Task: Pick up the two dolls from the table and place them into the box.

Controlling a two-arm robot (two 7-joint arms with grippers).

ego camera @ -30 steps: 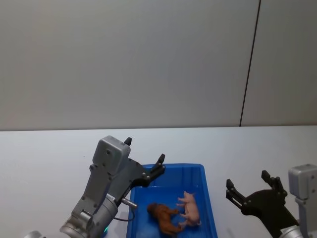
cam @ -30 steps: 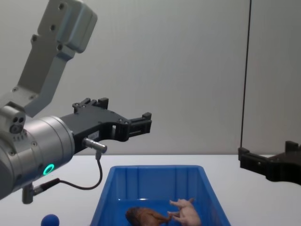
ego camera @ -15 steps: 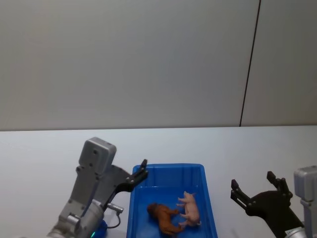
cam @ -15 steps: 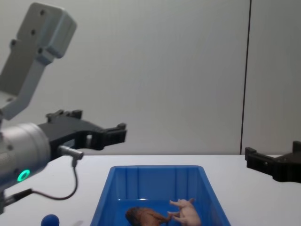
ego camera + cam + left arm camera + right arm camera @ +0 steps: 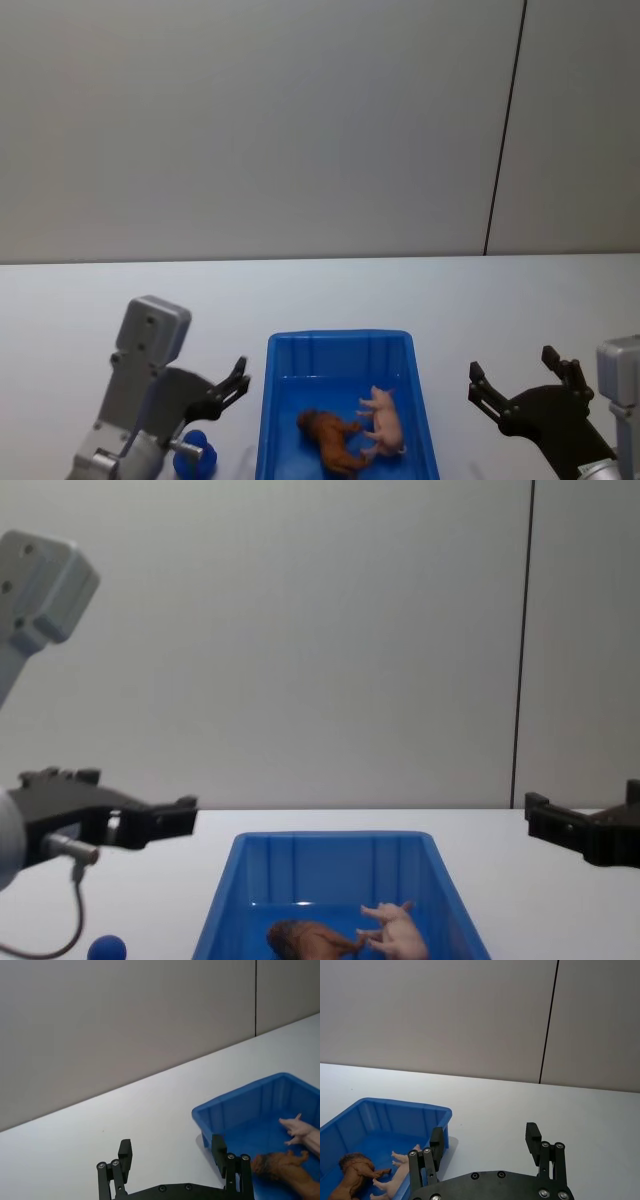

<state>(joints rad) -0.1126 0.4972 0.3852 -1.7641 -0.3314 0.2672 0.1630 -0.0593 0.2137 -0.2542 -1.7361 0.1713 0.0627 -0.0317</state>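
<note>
Both dolls lie side by side on the floor of the blue box (image 5: 339, 343) (image 5: 330, 846), touching at the legs. They are the reddish-brown doll (image 5: 331, 441) (image 5: 309, 940) (image 5: 285, 1173) (image 5: 352, 1175) and the pale pink pig doll (image 5: 385, 421) (image 5: 396, 932) (image 5: 303, 1131) (image 5: 402, 1173). My left gripper (image 5: 233, 384) (image 5: 172, 818) (image 5: 171, 1152) hangs open and holds nothing, left of the box and above the table (image 5: 80, 300). Right of the box, my right gripper (image 5: 512, 370) (image 5: 583, 808) (image 5: 484, 1139) also stands open with nothing in it.
A small blue ball (image 5: 193, 456) (image 5: 107, 948) rests on the table left of the box, below my left arm. The white tabletop runs wide to a plain grey wall with a dark vertical seam (image 5: 505, 130).
My left arm has drawn back leftward and down, from over the box's left rim to beside the box. The right gripper has eased slightly rightward. The dolls have not moved.
</note>
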